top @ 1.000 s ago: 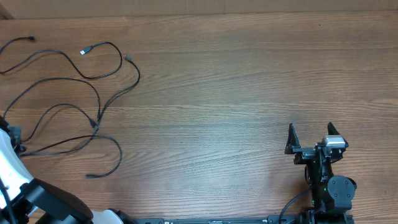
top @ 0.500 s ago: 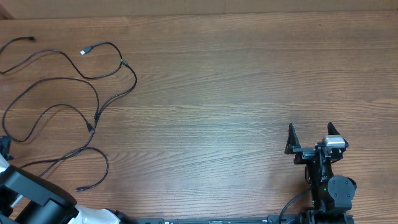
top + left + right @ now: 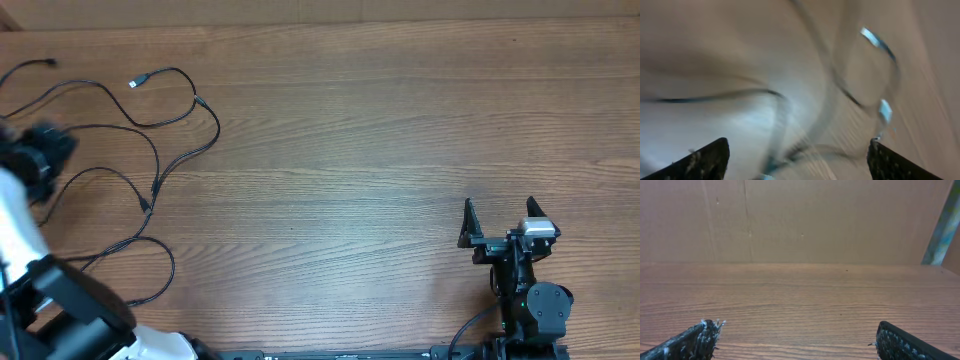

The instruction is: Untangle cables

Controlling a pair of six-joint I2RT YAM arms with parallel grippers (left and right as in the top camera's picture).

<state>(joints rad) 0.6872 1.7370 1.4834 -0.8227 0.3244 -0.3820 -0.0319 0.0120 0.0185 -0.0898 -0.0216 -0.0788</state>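
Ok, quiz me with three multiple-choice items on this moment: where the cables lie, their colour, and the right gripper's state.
1. In the overhead view the cables lie on which part of the table? A left; B centre; C right.
2. The cables are: A white; B black; C red.
3. The right gripper is: A open, empty; B shut on a cable; C shut, empty.
Answers: 1 A, the strands spread near the left edge; 2 B, every cord looks black; 3 A, its fingers stand apart with bare wood between.

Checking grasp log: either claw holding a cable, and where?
Neither: right claw open, away from the cables; left claw open above them, though its view is blurred.
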